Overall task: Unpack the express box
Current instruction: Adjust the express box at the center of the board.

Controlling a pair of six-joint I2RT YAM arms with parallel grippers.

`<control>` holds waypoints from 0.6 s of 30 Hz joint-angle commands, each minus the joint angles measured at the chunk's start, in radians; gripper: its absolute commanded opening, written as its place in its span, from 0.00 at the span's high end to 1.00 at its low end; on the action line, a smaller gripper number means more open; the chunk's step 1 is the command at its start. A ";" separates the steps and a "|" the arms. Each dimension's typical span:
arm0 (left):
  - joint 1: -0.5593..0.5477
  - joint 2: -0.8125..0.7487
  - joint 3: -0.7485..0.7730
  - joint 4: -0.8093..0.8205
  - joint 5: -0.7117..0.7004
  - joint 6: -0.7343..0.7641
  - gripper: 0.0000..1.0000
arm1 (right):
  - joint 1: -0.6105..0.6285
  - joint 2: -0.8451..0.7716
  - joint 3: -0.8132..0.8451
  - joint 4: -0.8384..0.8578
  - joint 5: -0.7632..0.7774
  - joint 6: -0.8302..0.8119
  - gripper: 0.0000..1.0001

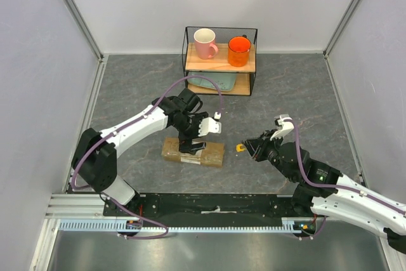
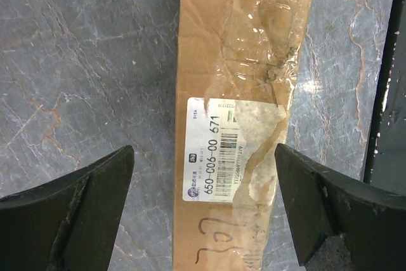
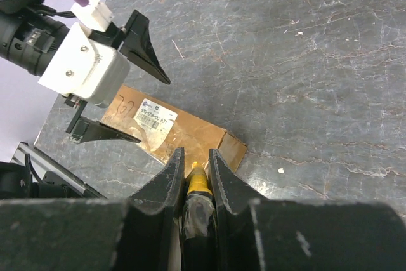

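The express box [image 1: 209, 155] is a flat brown cardboard parcel lying on the grey table, taped on top and bearing a white shipping label [image 2: 219, 150]. My left gripper [image 1: 191, 146] hangs open just above it, its two fingers either side of the box's width [image 2: 241, 61] near the labelled end, touching nothing. My right gripper [image 3: 195, 152] is shut on a yellow utility knife [image 3: 198, 180]. The knife's tip [image 1: 240, 148] points at the box's right end [image 3: 209, 138] from a short distance away. The left gripper [image 3: 152, 109] also shows in the right wrist view, over the box.
A black wire shelf [image 1: 221, 61] stands at the back with a pink mug [image 1: 205, 43] and an orange mug [image 1: 239, 51] on its wooden top board and a teal object [image 1: 209, 82] below. White walls enclose the table; an aluminium rail [image 1: 209, 204] runs along the near edge.
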 commanded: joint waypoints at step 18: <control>0.007 0.092 0.013 -0.109 0.144 -0.002 0.01 | 0.001 0.000 0.005 0.008 0.023 -0.028 1.00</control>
